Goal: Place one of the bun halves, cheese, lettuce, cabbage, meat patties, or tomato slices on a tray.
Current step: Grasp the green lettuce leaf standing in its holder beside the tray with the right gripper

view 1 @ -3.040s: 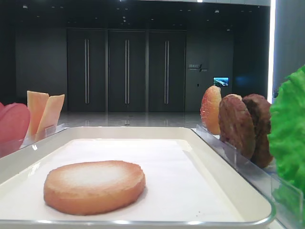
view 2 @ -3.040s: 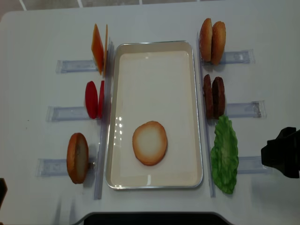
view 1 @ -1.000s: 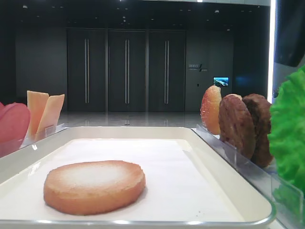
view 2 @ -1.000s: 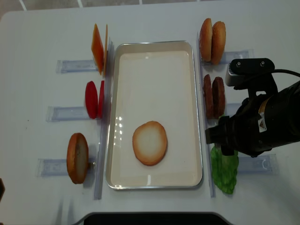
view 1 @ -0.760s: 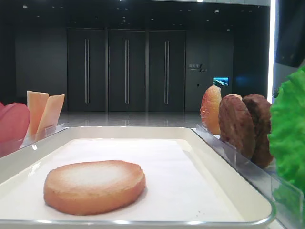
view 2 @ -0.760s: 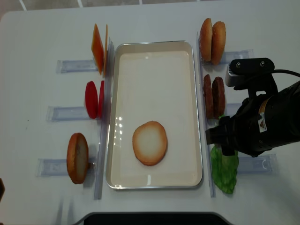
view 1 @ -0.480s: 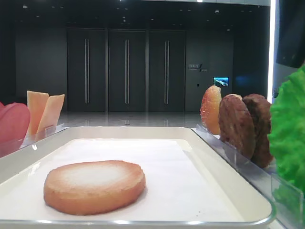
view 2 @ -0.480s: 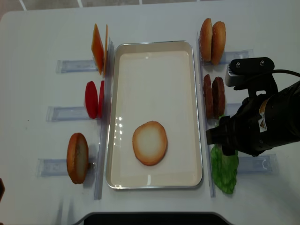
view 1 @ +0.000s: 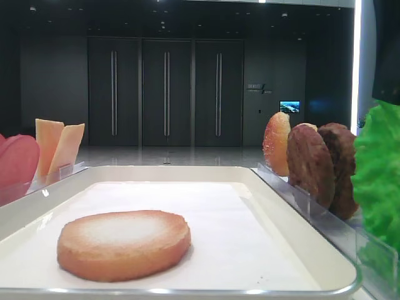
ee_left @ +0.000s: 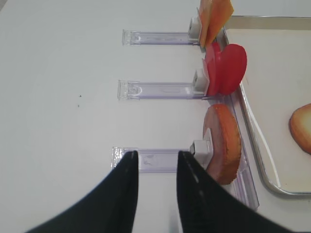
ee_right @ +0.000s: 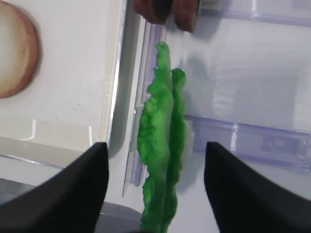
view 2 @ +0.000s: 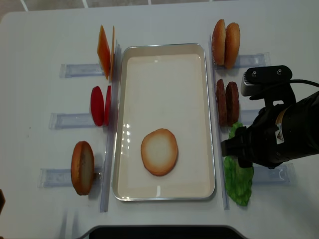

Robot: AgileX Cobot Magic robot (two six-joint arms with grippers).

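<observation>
On our left, the left gripper hovers over the table, its fingers a narrow gap apart and empty. 1 bun half lies in the tray. Right gripper straddles the upright lettuce, jaws wide, not touching.

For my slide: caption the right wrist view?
Open right gripper straddles upright lettuce beside the tray.

White table w/ tray, clear holders.
</observation>
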